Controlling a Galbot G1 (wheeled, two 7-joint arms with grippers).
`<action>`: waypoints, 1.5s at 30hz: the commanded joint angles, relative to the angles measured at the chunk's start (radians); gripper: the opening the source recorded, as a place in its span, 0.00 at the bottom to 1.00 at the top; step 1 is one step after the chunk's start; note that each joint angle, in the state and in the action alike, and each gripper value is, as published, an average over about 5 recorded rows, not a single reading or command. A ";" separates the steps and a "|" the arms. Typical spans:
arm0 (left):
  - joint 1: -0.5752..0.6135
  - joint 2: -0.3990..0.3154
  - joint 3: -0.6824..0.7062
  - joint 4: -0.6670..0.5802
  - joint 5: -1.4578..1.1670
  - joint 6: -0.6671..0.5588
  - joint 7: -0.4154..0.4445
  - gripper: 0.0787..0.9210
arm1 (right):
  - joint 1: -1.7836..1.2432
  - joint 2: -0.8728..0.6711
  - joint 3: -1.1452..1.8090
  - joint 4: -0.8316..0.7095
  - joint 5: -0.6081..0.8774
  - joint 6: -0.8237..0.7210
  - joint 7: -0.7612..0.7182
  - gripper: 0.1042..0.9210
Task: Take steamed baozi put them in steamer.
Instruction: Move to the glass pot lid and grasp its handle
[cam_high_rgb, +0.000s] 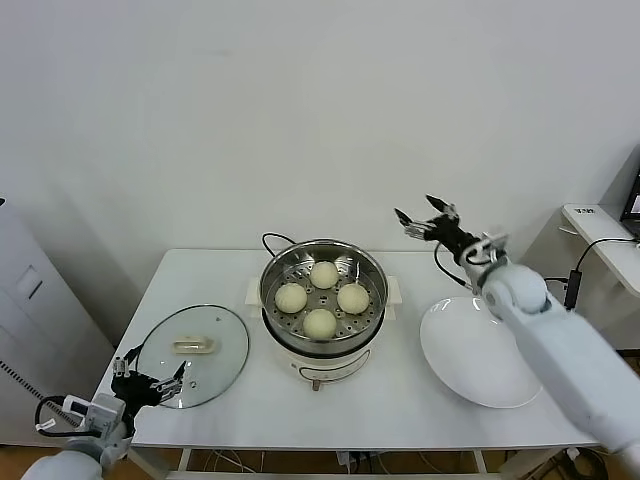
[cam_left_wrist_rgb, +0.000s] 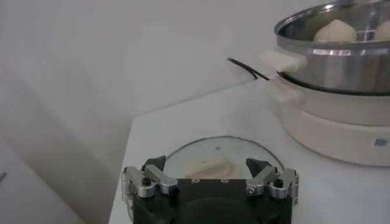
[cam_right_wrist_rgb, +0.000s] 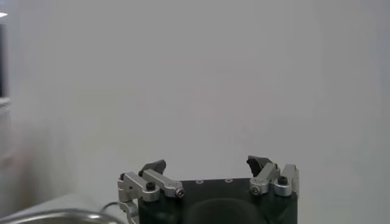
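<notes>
Several cream-white baozi (cam_high_rgb: 320, 297) lie in the shiny steel steamer (cam_high_rgb: 278, 263) on its white cooker base in the middle of the table. Two of them show over the steamer rim (cam_left_wrist_rgb: 329, 52) in the left wrist view. My right gripper (cam_high_rgb: 425, 216) is open and empty, raised in the air to the right of the steamer, above the table's back edge. My left gripper (cam_high_rgb: 150, 382) is open and empty, low at the table's front left corner, next to the glass lid.
A round glass lid (cam_high_rgb: 193, 355) lies flat on the table left of the steamer; it also shows in the left wrist view (cam_left_wrist_rgb: 213, 159). A flat white plate (cam_high_rgb: 478, 352) lies to the steamer's right. A black cord (cam_high_rgb: 272, 239) runs behind the cooker.
</notes>
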 joint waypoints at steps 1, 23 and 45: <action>0.012 0.005 0.021 0.072 0.611 -0.200 0.043 0.88 | -0.544 0.213 0.565 0.097 -0.280 0.042 0.070 0.88; -0.171 -0.224 0.088 0.419 1.566 -0.440 -0.076 0.88 | -0.614 0.386 0.681 0.058 -0.325 0.118 -0.058 0.88; -0.324 -0.270 0.092 0.605 1.646 -0.420 -0.122 0.88 | -0.590 0.404 0.658 0.008 -0.348 0.135 -0.096 0.88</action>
